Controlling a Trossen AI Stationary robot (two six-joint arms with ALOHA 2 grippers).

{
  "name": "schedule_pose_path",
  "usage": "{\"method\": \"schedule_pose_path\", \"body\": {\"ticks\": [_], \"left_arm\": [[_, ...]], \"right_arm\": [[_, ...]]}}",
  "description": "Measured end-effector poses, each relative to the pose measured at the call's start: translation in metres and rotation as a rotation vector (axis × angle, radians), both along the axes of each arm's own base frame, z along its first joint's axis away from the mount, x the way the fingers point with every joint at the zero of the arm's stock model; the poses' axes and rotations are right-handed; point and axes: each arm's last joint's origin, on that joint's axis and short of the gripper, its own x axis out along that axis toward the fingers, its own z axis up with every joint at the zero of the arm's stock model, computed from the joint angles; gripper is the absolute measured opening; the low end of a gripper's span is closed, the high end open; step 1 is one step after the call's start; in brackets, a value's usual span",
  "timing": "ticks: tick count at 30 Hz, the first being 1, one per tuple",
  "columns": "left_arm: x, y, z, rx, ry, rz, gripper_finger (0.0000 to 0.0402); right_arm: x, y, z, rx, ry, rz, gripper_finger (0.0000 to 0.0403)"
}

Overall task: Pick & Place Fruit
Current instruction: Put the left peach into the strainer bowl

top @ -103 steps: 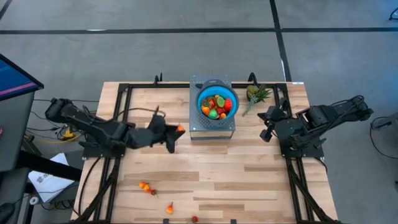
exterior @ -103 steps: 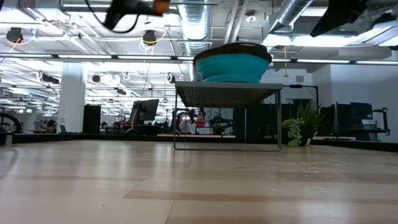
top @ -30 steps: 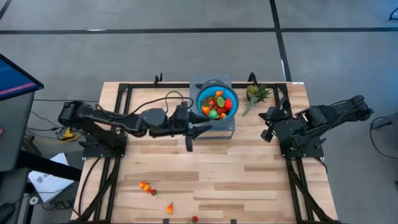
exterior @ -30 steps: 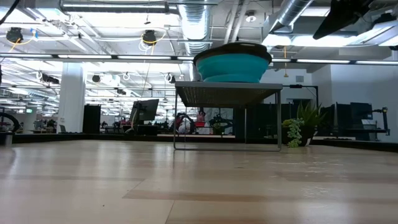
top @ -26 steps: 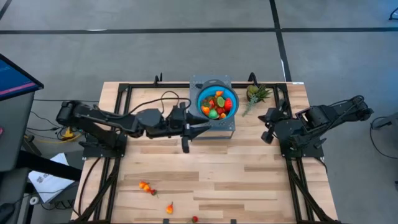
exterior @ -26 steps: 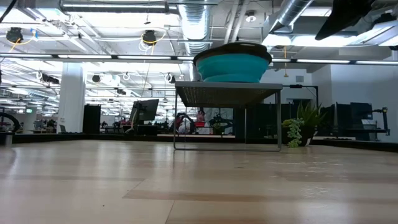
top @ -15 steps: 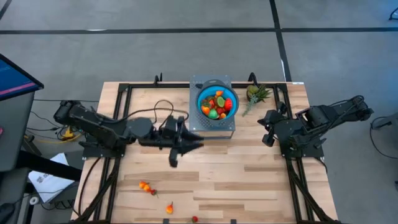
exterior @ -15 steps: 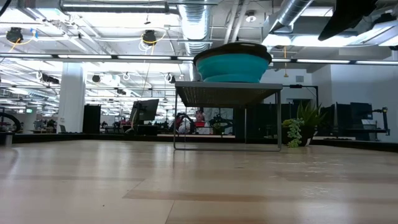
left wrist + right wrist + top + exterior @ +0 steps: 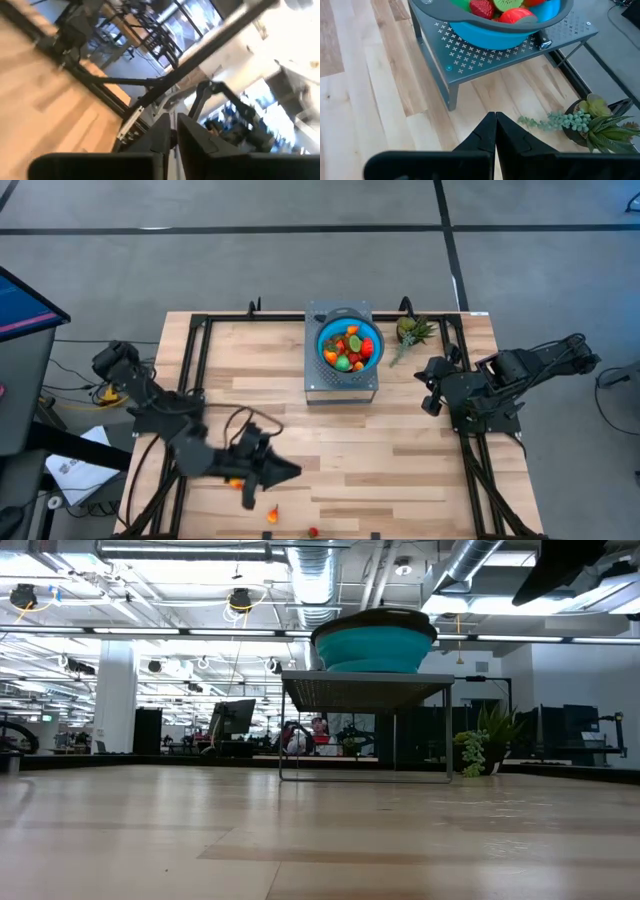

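A blue bowl (image 9: 322,340) stands on a grey perforated stand (image 9: 340,388) at the table's far middle, filled with small red, orange and green toy fruits (image 9: 347,348). Five more fruits lie near the near edge: three orange ones and two red ones (image 9: 313,531). My left gripper (image 9: 293,471) hovers over the near-left part of the table beside the orange fruits, shut and empty, its fingers (image 9: 165,137) closed together. My right gripper (image 9: 430,385) waits right of the stand, shut (image 9: 495,131), facing the bowl (image 9: 495,30).
A spiky green-leaved pineapple-like piece (image 9: 412,332) with a trailing sprig sits at the far right of the stand. Black frame rails (image 9: 196,360) run along the table's left and right sides. Bare wood lies between the stand and the near fruits.
My left arm has pulled back from beside the stand and swung toward the table's near-left, ending high by the orange fruits. Its fingers have closed. The bowl, the fruits and my right arm have kept still.
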Motion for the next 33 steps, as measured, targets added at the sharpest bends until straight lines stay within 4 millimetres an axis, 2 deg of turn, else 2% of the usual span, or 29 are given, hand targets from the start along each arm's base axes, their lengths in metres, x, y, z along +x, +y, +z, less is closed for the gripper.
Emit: {"method": "schedule_pose_path", "body": {"ticks": [4,10,15,20,25,31,33], "left_arm": [[-0.021,-0.019,0.000,-0.149,0.001,0.040,0.0004],[-0.042,-0.033,-0.001,-0.184,-0.010,0.161,0.0001],[-0.045,-0.033,-0.007,-0.129,0.021,0.205,0.0001],[-0.044,-0.030,-0.022,-0.091,0.128,0.155,0.0001],[-0.047,-0.026,-0.053,-0.126,0.403,0.070,0.0001],[-0.049,-0.027,-0.105,-0.171,0.961,-0.029,0.0001],[-0.051,-0.031,-0.119,-0.149,1.090,-0.048,0.0001]], "right_arm": [[0.000,0.001,0.000,0.034,-0.003,-0.004,0.0000],[0.000,0.001,-0.001,0.047,0.000,0.002,0.0000],[0.000,0.001,-0.001,0.046,0.001,0.002,0.0000],[0.000,0.001,-0.001,0.045,0.002,0.004,0.0000],[0.000,0.001,-0.001,0.049,0.000,0.000,0.0000],[0.000,0.001,-0.001,0.060,-0.008,-0.013,0.0000],[0.000,0.001,-0.001,0.061,-0.008,-0.013,0.0000]]}}
